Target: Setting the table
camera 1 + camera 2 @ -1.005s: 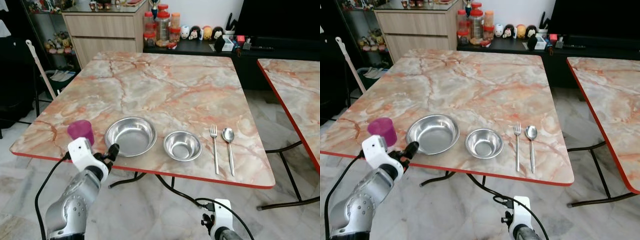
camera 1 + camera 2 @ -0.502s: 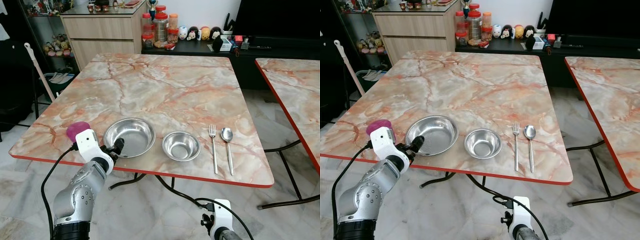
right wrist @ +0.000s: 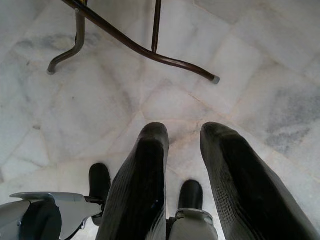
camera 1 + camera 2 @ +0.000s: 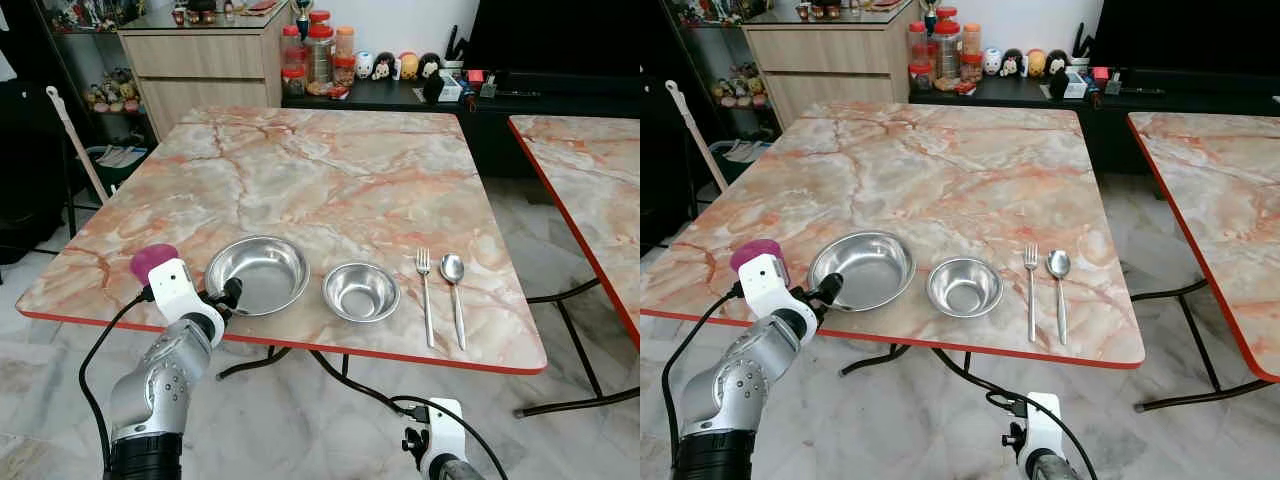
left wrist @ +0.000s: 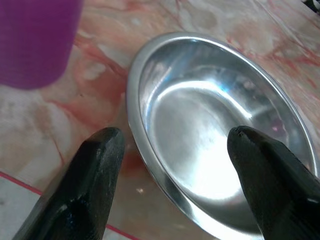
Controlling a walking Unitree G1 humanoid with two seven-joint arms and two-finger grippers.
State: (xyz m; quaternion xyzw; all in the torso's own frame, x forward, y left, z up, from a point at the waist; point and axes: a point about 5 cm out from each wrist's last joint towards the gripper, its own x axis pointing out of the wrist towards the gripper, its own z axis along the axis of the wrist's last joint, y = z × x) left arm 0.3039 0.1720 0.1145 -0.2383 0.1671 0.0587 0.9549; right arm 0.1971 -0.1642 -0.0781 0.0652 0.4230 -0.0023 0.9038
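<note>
Left tool (image 5: 172,165) spread wide, gripping nothing, over the shiny, shallow round steel bowl (image 4: 257,273)

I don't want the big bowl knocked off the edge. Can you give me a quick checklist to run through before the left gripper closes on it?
1. Left gripper open wide: ok.
2. Fingers straddle the near rim of the large steel bowl: ok.
3. Bowl empty: ok.
4. Purple cup clear of the fingers: ok, close beside but apart.
5. Small steel bowl not touching the large one: ok.
6. Grip depth on the rim: cannot tell.
</note>
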